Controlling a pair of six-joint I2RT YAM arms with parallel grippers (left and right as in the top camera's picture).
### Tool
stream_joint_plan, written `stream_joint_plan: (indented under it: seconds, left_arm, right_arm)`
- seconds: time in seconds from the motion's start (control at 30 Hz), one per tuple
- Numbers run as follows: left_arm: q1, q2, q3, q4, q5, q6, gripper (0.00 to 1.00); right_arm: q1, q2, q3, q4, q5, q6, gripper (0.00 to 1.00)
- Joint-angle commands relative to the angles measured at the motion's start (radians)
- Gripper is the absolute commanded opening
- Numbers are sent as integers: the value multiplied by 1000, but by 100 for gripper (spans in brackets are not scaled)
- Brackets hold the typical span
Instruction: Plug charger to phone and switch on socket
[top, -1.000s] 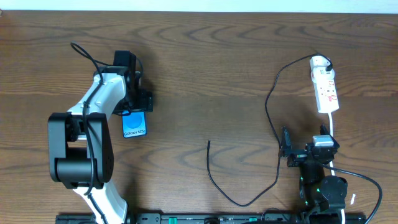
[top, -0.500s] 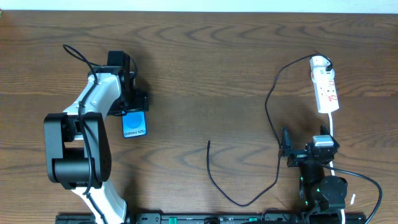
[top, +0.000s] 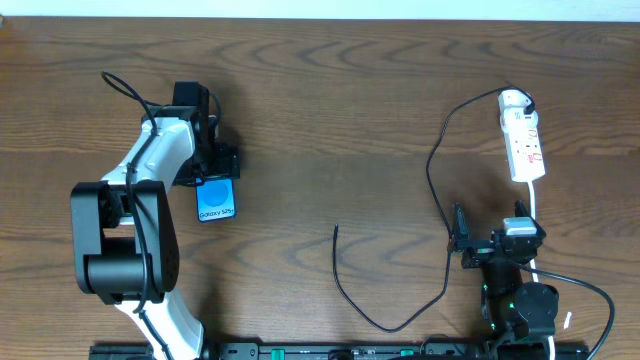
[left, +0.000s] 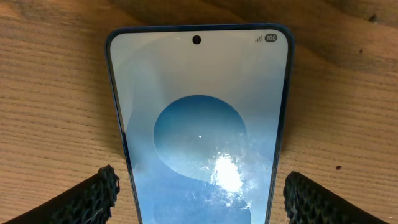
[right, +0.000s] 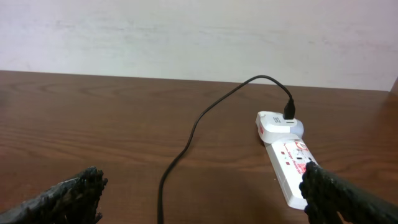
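Big brown table (top: 330, 100) holds it all. Left arm (top: 150, 200) reaches out so the left gripper (top: 215, 165) hangs over the phone (top: 217, 200), fingers wide, one each side, not touching yet. Prob. lining up to grab it. Right gripper (right: 202, 196) sits near the front edge, wide & empty, facing the socket (top: 523, 140) at far right. Charger (top: 430, 165) is plugged in there. Its loose tip (top: 335, 230) lies mid-table, well apart from the phone, so nothing's joined up yet.

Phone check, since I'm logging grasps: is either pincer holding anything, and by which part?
Nothing is held. The left pincer is open astride the phone, bare table showing beside both long edges; the right pincer is open and empty.
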Motion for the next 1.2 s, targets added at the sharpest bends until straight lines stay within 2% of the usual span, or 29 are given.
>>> stream_joint_plan:
  seconds: [0.0,0.9,1.07,1.1,1.17]
  left_arm:
    - [3,3,-4,-5,1,-5,87]
    - [3,8,-4,-2,1,-5,86]
    - [3,17,-5,-2,1,-5,62]
    - [3,17,-6,-2,1,-5,60]
    - [3,17,-6,0,2,-5,62]
  right_arm:
    - [2,-6,-2,-5,-6,-4,99]
    - [2,-6,-2,-5,-6,-4,99]
    - [2,-6,-2,-5,-6,-4,99]
    - [2,-6,-2,-5,-6,-4,99]
    - [2,-6,-2,-5,-6,-4,99]
